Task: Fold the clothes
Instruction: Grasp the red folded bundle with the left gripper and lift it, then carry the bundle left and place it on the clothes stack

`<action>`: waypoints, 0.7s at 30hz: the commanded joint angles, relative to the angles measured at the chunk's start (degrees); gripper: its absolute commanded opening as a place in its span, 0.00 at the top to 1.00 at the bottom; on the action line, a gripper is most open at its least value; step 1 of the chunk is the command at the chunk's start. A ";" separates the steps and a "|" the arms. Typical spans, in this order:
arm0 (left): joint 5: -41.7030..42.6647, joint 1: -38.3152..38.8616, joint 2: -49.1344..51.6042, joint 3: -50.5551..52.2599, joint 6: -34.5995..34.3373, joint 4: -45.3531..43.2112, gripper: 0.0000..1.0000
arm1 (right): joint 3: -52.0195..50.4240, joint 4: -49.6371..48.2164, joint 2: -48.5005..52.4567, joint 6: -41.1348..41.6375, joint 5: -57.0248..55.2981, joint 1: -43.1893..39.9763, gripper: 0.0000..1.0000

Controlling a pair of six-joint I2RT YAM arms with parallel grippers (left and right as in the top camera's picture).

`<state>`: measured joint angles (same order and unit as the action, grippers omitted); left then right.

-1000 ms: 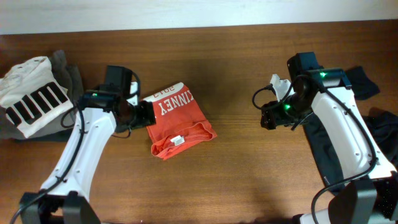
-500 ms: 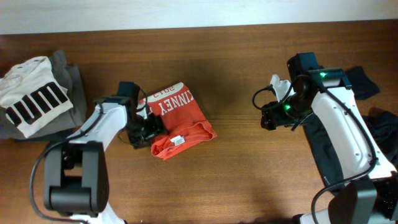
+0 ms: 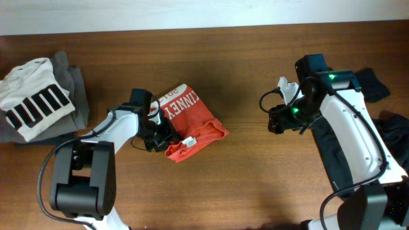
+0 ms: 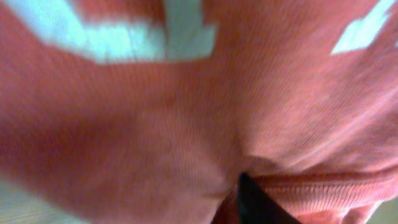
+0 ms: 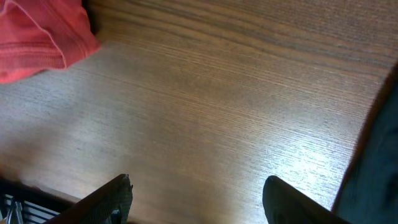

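One garment is being worked: the orange-red T-shirt (image 3: 192, 118), gathered into a compact, rumpled bundle left of the middle of the table (image 3: 243, 185), lettering up. The left gripper (image 3: 160, 133) is pressed into its left edge. Fabric fills the wrist view, so whether cloth is pinched cannot be told. The right gripper (image 5: 198, 182) is held wide over bare wood, nothing between its fingers. A white striped garment (image 3: 35, 99) lies folded on grey cloth (image 3: 71, 80) at far left and is judged done. The black garments (image 3: 391, 131) at the right edge look unfolded, so much is judged left.
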<state>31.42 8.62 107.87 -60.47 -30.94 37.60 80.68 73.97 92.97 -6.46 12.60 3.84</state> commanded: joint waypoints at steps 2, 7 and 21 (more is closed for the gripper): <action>-2.64 0.28 1.73 0.87 0.13 -3.89 0.85 | -0.07 0.61 0.31 -0.61 0.70 -0.11 0.28; -5.92 0.07 1.57 0.85 1.05 -1.62 1.00 | -0.07 1.53 0.31 -0.63 0.22 -0.11 0.28; -33.73 -15.26 -3.39 -24.22 24.85 20.06 1.00 | -0.07 1.70 0.31 -0.61 0.26 -0.11 0.28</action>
<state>8.08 -3.33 106.91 -76.27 -14.72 55.83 80.68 75.46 92.97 -6.48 12.58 3.84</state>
